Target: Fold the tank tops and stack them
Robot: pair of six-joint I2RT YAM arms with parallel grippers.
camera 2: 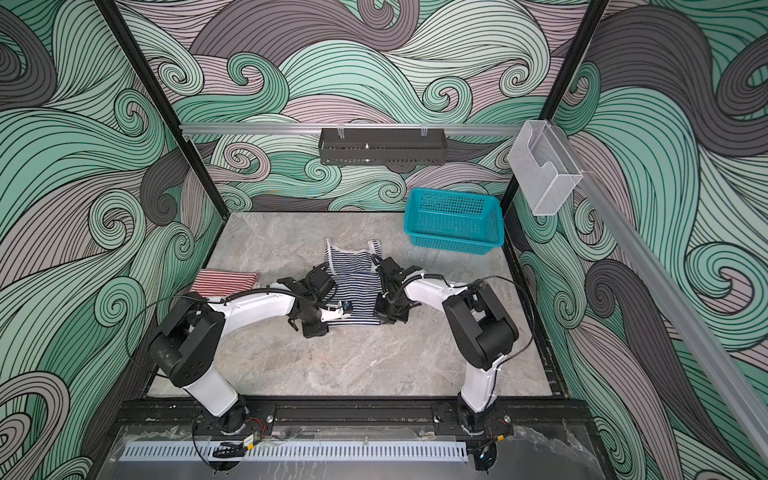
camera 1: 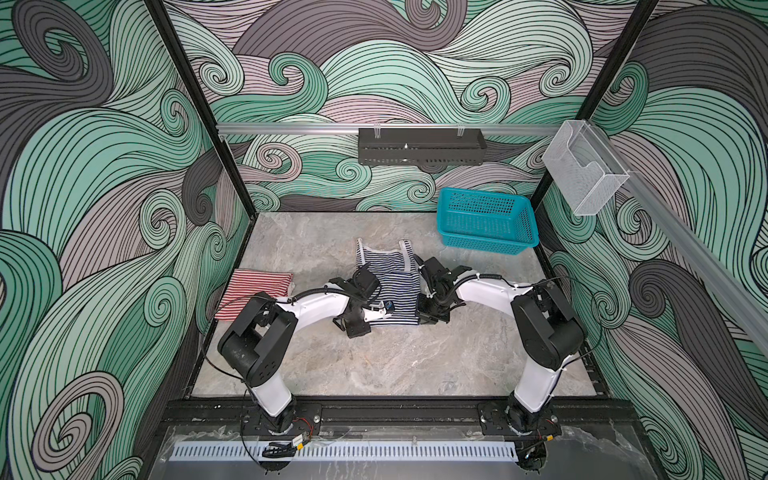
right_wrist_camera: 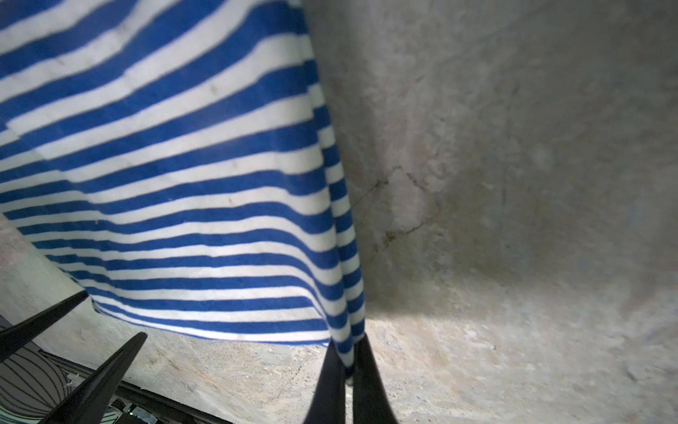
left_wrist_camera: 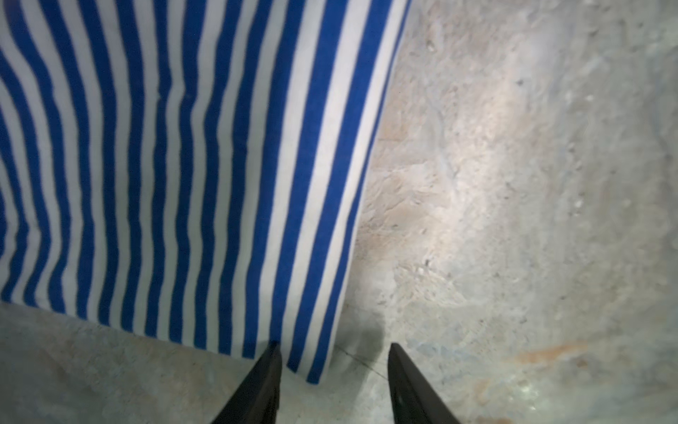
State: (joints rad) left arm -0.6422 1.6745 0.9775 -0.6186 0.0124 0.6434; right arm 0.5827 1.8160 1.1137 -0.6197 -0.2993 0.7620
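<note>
At mid-left in both top views, the red-and-white tank top [camera 1: 255, 291] lies folded on the counter [camera 1: 374, 365], partly hidden by the left arm. Right of it, the left gripper [left_wrist_camera: 334, 347] has its jaws spread around the near-left hem corner of the navy-and-white tank top [camera 1: 388, 286]. One finger touches the cloth edge, but nothing is pinched. The top lies flat at the centre of the frame. Its long axis runs up the frame, with the straps at the upper end and the hem at the lower end between the two grippers. The right gripper [right_wrist_camera: 347, 348] is clamped on the near-right hem corner. The teal basket [camera 1: 486, 220] stands at the upper right. The next fold probably carries the hem up the frame toward the straps, so the left corner needs a matching pinch first.
</note>
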